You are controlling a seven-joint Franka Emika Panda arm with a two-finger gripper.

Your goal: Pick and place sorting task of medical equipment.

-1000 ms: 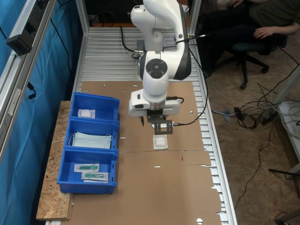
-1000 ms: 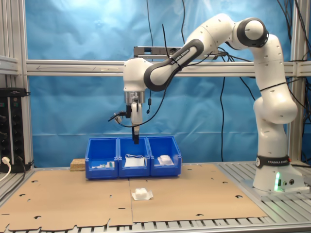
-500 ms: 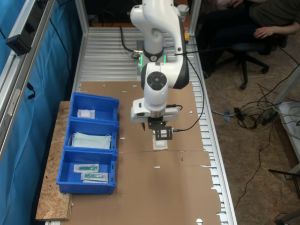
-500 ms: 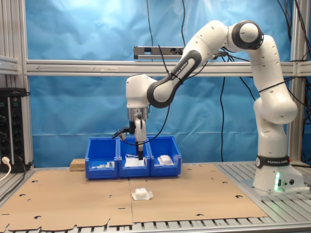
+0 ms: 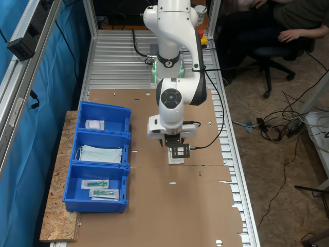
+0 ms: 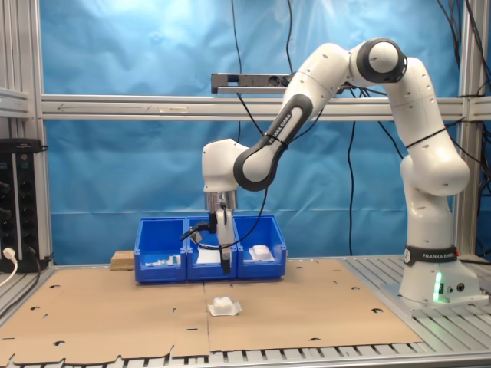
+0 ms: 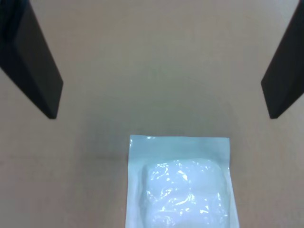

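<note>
wrist view shows the two black fingers [image 7: 35, 66] spread wide apart with nothing between them but bare brown cardboard, and the small flat square white packet with a puffy gauze-like pad at its centre [image 7: 179, 185] lying flat on that cardboard, partly cut off by the picture's edge. in the second exterior view the white robot arm [image 6: 399, 161] reaches over the cardboard-covered table [image 6: 115, 314] and the gripper [image 6: 225, 266] hangs pointing down, above the packet [image 6: 223, 306] and clear of it. in the first exterior view the gripper [image 5: 177, 152] covers part of the packet [image 5: 175, 160]. a row of three blue plastic bins [image 5: 97, 157] sits well apart from the packet, toward the first exterior view's left, holding another white packet [image 5: 94, 124], pale blue face masks [image 5: 99, 153] and clear packets with green-tipped instruments [image 5: 97, 187].
</note>
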